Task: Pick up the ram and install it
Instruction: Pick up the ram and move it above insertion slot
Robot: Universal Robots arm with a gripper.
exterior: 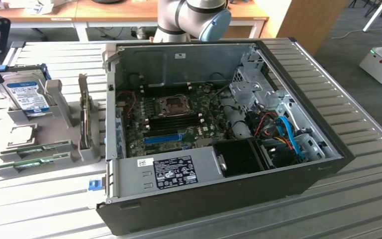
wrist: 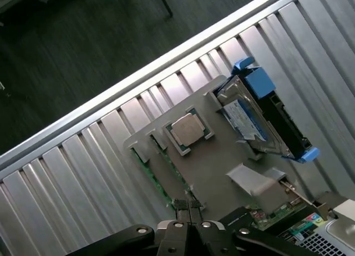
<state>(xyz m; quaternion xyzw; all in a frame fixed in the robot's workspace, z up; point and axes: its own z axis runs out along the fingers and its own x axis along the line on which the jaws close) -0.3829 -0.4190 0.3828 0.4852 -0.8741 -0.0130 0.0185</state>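
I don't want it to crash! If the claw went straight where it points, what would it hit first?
Probably a green memory stick in the gray holder, right past the shut claw; how far is hard to tell.

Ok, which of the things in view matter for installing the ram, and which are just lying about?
For the job: thin green ram sticks, grey plastic holder, green motherboard in the open black computer case, shut black gripper.
Lying about: silver blue-labelled hard drive, square silver processor chip, dark upright expansion card.
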